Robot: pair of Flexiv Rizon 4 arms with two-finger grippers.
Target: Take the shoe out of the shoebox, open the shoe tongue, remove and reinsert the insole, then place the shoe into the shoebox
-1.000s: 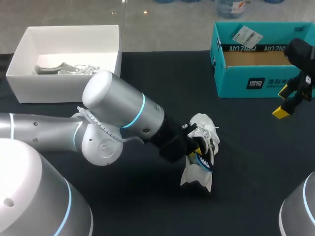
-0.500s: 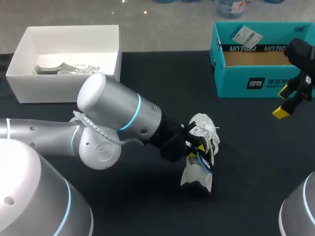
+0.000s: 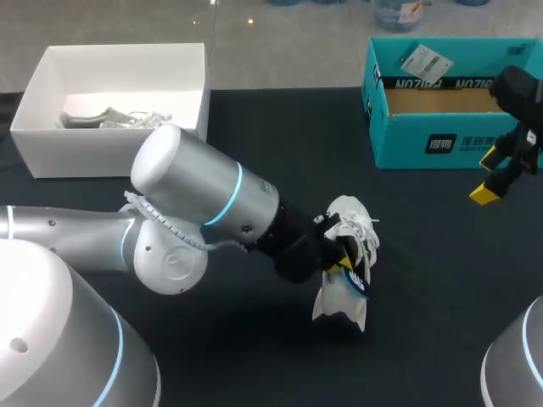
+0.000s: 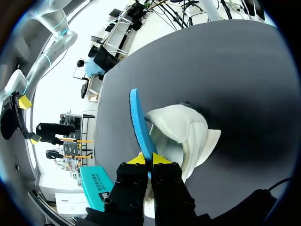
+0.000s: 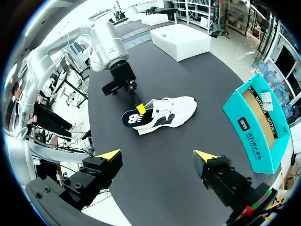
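Insole [image 4: 138,122] clamped by left gripper [image 4: 149,160] at shoe [image 4: 181,132] mid-table, right gripper [image 5: 157,155] released near far-edge shoebox [image 3: 424,148], grey shoe [image 3: 106,117] lodged in white box [image 3: 110,153].

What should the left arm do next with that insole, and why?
Probably lift the insole a little away from the shoe. The left pincer is shut on its edge, yet the insole sits right against the shoe's opening, so it seems not clear of it. The right pincer is open, off the shoe.
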